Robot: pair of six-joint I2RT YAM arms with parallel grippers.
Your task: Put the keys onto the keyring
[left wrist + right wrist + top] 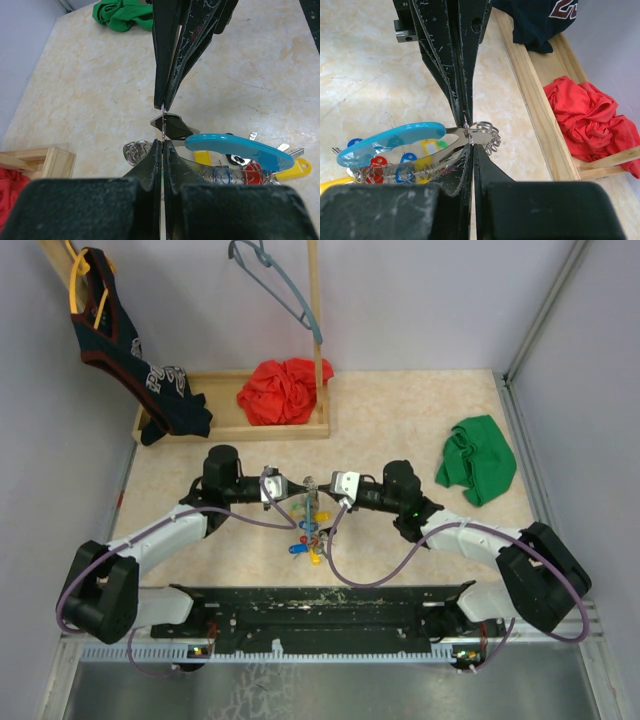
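— Danger here, anywhere?

— Plenty. From overhead, saw the left gripper [161,145] set at 9 o'clock of the pinch and the right gripper [471,146] at 3 o'clock. Both clamped fully closed, tip to tip, on what looked like the thin metal end of the keyring [240,150], mid-table [420,430].

— And the keys [305,535]?

— Found bunched on the hoop, hanging toward 6 o'clock. Threaded on already, by the look of it; couldn't rule out strays underneath.

— So, likeliest way to have botched it?

— Gripped on a sliver, nothing more. Might have lost the hoop with one small twist or an uneven pull, and dropped the whole bunch. Might also have knocked fingertips [456,100] together at that range. Noticed small wire rings [486,132] just beside the pinch too; could easily have snagged on a finger.
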